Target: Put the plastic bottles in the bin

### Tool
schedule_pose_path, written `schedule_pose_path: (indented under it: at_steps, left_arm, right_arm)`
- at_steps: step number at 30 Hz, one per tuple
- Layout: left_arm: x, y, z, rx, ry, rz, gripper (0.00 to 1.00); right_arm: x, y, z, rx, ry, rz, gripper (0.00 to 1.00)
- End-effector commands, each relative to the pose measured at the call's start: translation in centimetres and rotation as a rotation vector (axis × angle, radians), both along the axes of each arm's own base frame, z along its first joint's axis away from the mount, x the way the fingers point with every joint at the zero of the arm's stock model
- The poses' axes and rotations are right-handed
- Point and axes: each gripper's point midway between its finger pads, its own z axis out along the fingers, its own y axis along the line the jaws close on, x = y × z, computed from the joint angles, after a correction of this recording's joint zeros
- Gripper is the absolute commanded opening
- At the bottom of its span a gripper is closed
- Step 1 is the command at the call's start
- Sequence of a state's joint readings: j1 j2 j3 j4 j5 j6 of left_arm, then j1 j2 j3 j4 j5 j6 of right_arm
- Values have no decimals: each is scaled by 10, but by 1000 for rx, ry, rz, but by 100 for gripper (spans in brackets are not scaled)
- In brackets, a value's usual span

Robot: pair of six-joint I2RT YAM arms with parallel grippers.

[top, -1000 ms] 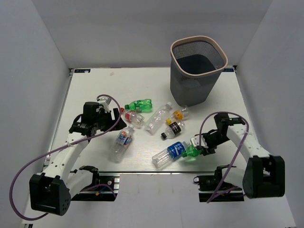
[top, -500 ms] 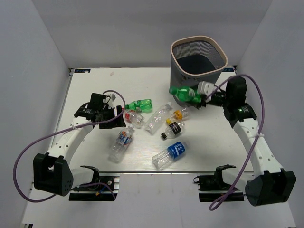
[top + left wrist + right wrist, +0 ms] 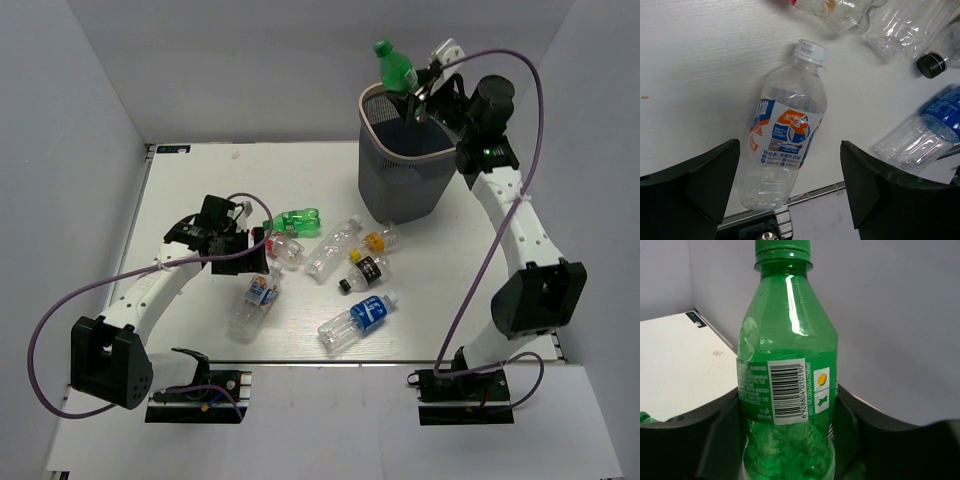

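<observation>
My right gripper (image 3: 418, 88) is shut on a green bottle (image 3: 395, 64) and holds it up over the rim of the grey mesh bin (image 3: 412, 152); the bottle (image 3: 786, 385) fills the right wrist view, cap up. My left gripper (image 3: 250, 255) is open above a clear bottle with a blue and orange label (image 3: 256, 299), which lies between its fingers in the left wrist view (image 3: 785, 135), apart from them. On the table lie a second green bottle (image 3: 294, 220), a red-capped clear bottle (image 3: 279, 247), a clear one (image 3: 334, 247), a yellow-capped one (image 3: 380, 240), a black-labelled one (image 3: 365, 270) and a blue-labelled one (image 3: 357, 321).
The bin stands at the back right of the white table (image 3: 190, 190). Grey walls close in the table on three sides. The table's front rail (image 3: 805, 200) runs just below the clear bottle in the left wrist view.
My right arm has lifted the green bottle from the front of the table up over the bin. My left gripper has stayed over the blue and orange labelled bottle.
</observation>
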State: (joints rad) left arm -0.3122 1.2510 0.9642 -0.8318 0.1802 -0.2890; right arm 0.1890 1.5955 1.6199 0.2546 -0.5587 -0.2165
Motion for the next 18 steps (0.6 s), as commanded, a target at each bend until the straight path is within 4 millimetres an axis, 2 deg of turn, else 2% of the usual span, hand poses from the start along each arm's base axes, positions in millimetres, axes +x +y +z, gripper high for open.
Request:
schedule_pose_path:
  at_steps: [1,2,4,7,11,12,13,14,15,16,17,18]
  left_arm:
    - [2,-7,11,-16,-42,-24,91]
    - [1,-10,11,-16,-42,-33,91]
    - [0,-10,7,-7,-45,-37,93]
    - [0,-12,1,18,-32,-46,95]
    - [-4,-18,-12,46,1,-65,100]
    - [-3,-15,-15,62,5,-58,100]
    - [-3,-16,-18,80,9,-54,100]
    - [-4,-17,-21,95,16,-62,100]
    - [-4,-16,-27,108,35,-49,100]
    - [-3,-18,-27,119,31,-57,100]
    - [-1,-15,-30,137,38,-36,100]
    - [-3,-17,-34,149,47,-37,100]
  right_arm:
    - [25,-10,-17,10,151,-68,64]
    - [28,-11,-18,9,165,-72,75]
    - [29,-16,-28,8,203,-81,90]
    - [24,-22,-29,21,204,-101,90]
    - [11,-30,-16,36,196,-94,90]
    - [6,-30,-13,38,189,-80,87]
    - [-7,-27,-17,29,193,-21,82]
    - [-22,-25,-7,30,171,12,74]
    - [-30,-24,0,29,132,42,37]
    - [-48,-17,-19,12,161,118,20]
    - [-70,-12,-12,-8,123,186,11]
    - [-86,-5,-15,-30,119,266,7]
